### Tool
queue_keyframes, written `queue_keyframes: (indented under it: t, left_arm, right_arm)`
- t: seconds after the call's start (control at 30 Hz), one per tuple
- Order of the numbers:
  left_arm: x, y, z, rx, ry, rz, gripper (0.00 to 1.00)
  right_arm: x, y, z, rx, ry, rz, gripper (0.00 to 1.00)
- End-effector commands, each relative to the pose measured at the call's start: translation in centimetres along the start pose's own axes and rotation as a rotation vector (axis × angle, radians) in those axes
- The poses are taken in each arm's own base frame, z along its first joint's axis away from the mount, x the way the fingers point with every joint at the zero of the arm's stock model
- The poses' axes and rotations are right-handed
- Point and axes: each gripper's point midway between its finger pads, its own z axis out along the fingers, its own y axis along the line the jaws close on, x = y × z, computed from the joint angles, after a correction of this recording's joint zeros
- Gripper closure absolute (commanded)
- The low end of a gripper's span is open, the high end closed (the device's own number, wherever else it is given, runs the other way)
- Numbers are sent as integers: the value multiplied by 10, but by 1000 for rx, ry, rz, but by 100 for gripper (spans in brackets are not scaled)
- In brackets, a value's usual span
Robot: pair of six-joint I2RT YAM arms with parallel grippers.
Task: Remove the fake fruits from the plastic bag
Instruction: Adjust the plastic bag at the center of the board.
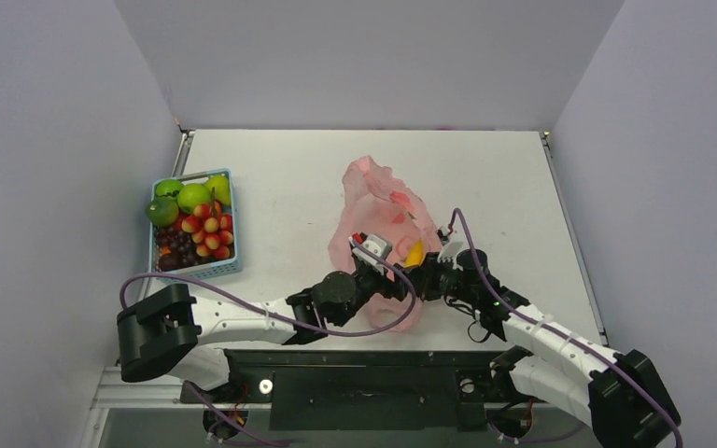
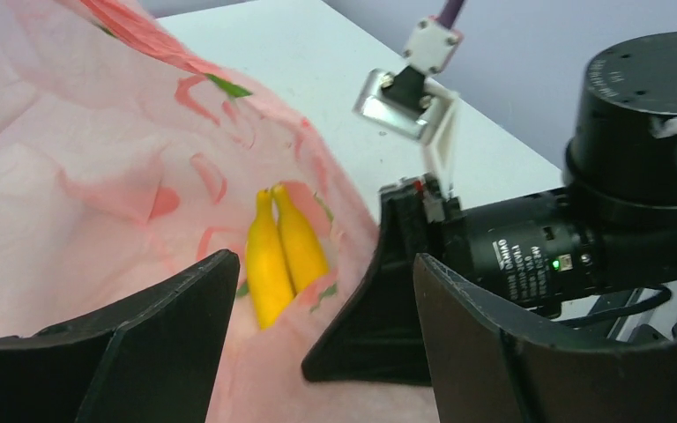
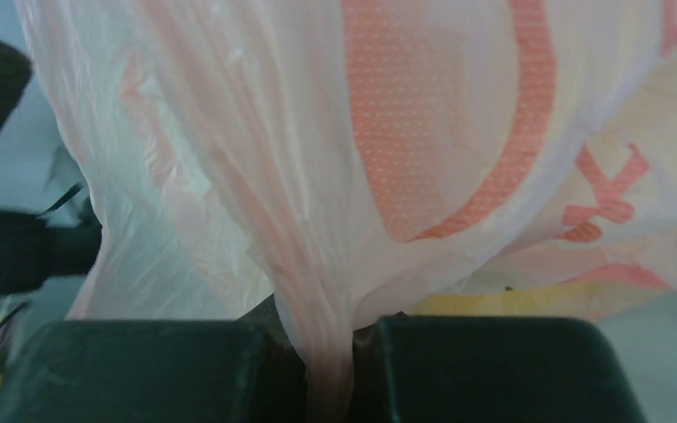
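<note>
The pink plastic bag [image 1: 378, 215] lies mid-table with its near end lifted. My right gripper [image 1: 432, 272] is shut on a bunched fold of the bag [image 3: 328, 352], pinched between its fingers. A bunch of yellow bananas [image 2: 282, 251] lies inside the bag and shows at its right side in the top view [image 1: 414, 253] and through the plastic in the right wrist view [image 3: 511, 302]. My left gripper [image 2: 322, 264] is open, its jaws wide apart just short of the bananas, over the bag's plastic. A green apple [image 1: 193, 196] and the red-yellow cluster [image 1: 207, 233] sit in the basket.
A light-blue slatted basket [image 1: 233, 269] stands at the table's left side with green fruits, the cluster and dark grapes in it. My right arm's wrist and camera mount [image 2: 582, 247] are close to the left gripper's right finger. Walls enclose the table on three sides.
</note>
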Motion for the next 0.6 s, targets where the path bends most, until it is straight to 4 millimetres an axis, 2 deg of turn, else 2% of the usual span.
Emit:
queue_keyframes:
  t: [0.0,0.03,0.07,0.1,0.13,0.17,0.2,0.23,0.4,0.43,0.57]
  left_arm:
    - [-37,4,-12,-66,-132,-37,31]
    - [-42,6,-18,-69,-146,-50,31]
    - [-36,10,-25,-80,-149,-54,31]
    - [-39,12,-31,-84,-163,-64,31]
    - [-30,18,-37,-99,-152,-62,31]
    - [-30,21,-41,-105,-153,-73,31]
    - [-21,26,-44,-122,-126,-80,31]
    - [-18,27,-46,-125,-118,-103,32]
    - [4,23,-44,-123,-6,-93,34]
    - [6,20,-40,-128,10,-101,34]
    - [32,33,-38,-237,87,-132,36]
  right_arm:
    - [-9,94,-8,-442,46,-73,100]
    - [-3,98,-9,-448,69,-102,100]
    - [-7,103,-10,-445,64,-128,100]
    - [1,96,-10,-393,85,-164,100]
    - [-2,97,-12,-372,71,-186,100]
    - [3,83,-10,-295,82,-197,100]
    - [2,74,-9,-248,67,-199,100]
    - [12,62,-9,-206,95,-185,100]
    - [31,19,-5,-36,103,-127,100]
    - [33,15,-4,-24,106,-121,100]
    - [34,11,0,-3,124,-118,100]
